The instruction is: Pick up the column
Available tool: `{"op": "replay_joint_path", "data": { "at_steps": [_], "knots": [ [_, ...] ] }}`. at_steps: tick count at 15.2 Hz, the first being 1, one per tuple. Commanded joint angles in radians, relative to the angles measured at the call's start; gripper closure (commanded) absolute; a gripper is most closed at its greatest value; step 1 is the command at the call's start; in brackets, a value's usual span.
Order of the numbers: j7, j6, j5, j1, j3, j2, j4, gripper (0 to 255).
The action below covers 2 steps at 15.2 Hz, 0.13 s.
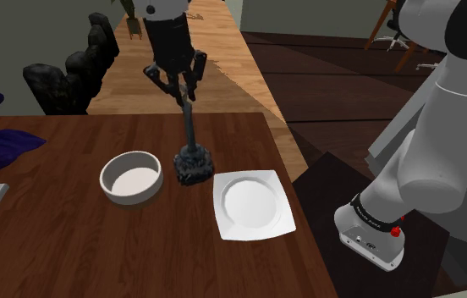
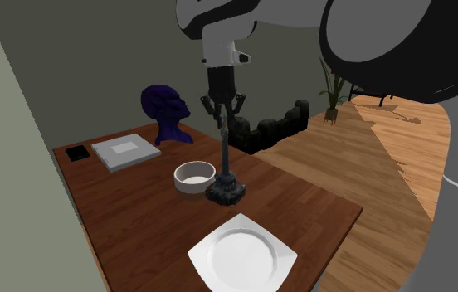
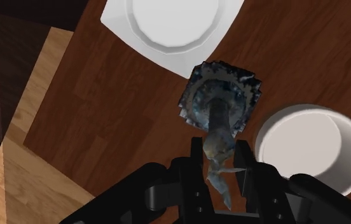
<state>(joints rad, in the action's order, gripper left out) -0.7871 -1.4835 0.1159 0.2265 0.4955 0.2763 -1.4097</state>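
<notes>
So the thing I'm after, the dark mottled grey column with the frilly round foot [image 1: 190, 140], is standing straight up on the brown wooden worktop [image 1: 54, 245]. My black two-finger claw [image 1: 187, 91] sits right over its top end, pointing down the shaft. The long axis is vertical, same line as my claw, so the way out is basically straight up. In the wrist view my fingers [image 3: 244, 168] are pinched in narrow on either side of the upper shaft and look to be touching it. I'd call that a grip, though the foot is on the wood, not yet lifted. Neighbours: a round white bowl [image 1: 130, 196] just beside the foot on the shoulder view's left, and a square white plate [image 1: 228, 182] just beside it on the right. Neither seems to touch it. My guess is a clean vertical lift clears both, but any sideways swing could clip the bowl rim.
</notes>
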Motion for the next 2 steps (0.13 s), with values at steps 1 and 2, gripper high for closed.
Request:
{"op": "replay_joint_path", "data": {
  "at_steps": [1, 2],
  "knots": [
    [-0.002, 0.017, 0.000, 0.003, 0.001, 0.001, 0.018, 255],
    [-0.002, 0.017, 0.000, 0.003, 0.001, 0.001, 0.018, 255]
  ]
}}
